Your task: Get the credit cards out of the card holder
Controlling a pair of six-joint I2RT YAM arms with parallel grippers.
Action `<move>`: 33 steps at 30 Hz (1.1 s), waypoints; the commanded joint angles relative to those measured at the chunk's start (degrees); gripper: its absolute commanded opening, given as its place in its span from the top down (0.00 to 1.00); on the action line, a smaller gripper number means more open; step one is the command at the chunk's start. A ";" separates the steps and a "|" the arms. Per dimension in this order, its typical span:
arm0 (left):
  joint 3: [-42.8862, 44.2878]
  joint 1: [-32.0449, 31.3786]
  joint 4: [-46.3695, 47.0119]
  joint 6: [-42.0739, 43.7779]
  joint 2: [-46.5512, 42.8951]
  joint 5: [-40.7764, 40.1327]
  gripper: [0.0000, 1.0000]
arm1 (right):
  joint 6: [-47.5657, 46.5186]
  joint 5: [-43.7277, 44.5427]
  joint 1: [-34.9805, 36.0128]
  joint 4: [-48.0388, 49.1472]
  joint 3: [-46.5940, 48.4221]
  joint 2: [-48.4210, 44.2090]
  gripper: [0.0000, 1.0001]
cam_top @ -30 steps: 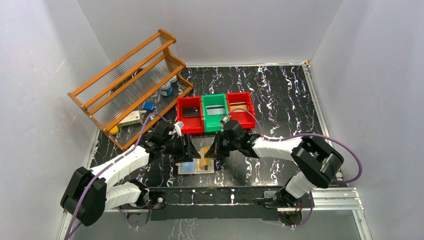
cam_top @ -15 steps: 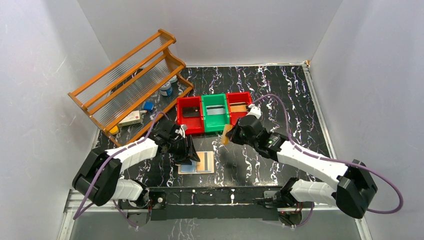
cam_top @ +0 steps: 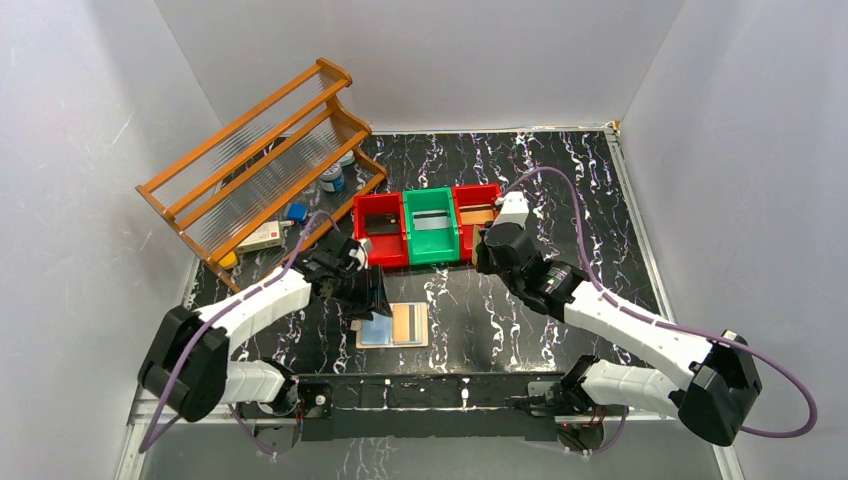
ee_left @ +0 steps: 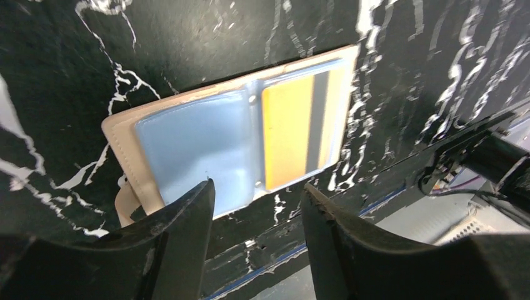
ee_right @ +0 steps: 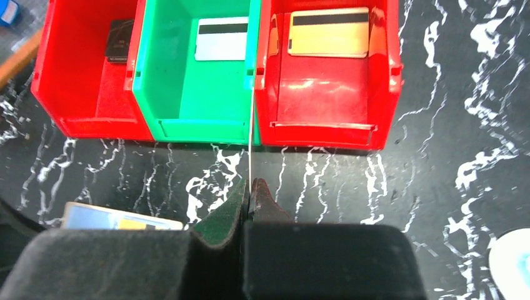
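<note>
The tan card holder lies open near the table's front edge; in the left wrist view its right sleeve holds an orange-gold card. My left gripper is open and empty over the holder's near left edge. My right gripper is shut on a thin card seen edge-on, just in front of the bins. The left red bin holds a dark card, the green bin a silvery card, the right red bin an orange-gold card.
A wooden rack leans at the back left with small items under it, among them a blue-capped jar. A white-and-teal oval object lies right of my right gripper. White walls close in the table.
My right gripper pulled an orange-gold card up out of the holder and carried it back and right toward the bins. My left gripper stayed over the holder's left edge.
</note>
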 commanded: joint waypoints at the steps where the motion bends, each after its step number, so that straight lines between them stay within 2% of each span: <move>1: 6.29 -0.04 -6.89 5.56 -8.38 -6.83 0.44 | -14.02 1.13 -0.38 1.35 4.21 -1.23 1.00; 6: 7.37 0.12 -8.05 9.22 -14.40 -15.40 0.25 | -20.94 1.98 -1.35 -0.61 5.89 0.99 1.00; 11: 4.13 0.06 -6.27 11.61 -18.44 -21.95 0.16 | -23.50 -8.27 -7.47 -2.45 8.14 4.15 1.00; 18: 5.02 0.06 -5.96 13.10 -19.90 -22.51 0.14 | -24.85 -15.36 -13.45 -2.64 10.56 9.18 1.00; 21: 6.01 0.07 -6.36 15.55 -20.20 -22.43 0.10 | -26.91 -14.90 -13.71 -3.80 12.83 12.15 1.00; 23: 6.66 0.07 -7.53 17.00 -20.20 -25.13 0.03 | -28.72 -14.07 -13.64 -4.30 14.03 13.96 1.00; 26: 6.52 0.11 -7.33 16.98 -20.20 -26.25 0.02 | -31.90 -10.29 -13.69 -2.93 15.38 16.06 1.00; 31: 6.30 0.08 -6.11 17.80 -18.14 -23.09 0.02 | -45.20 -7.67 -13.64 7.11 12.67 17.56 1.00; 33: 6.45 0.07 -6.47 17.88 -18.01 -23.47 0.02 | -52.10 -8.16 -13.72 6.53 13.65 19.78 1.00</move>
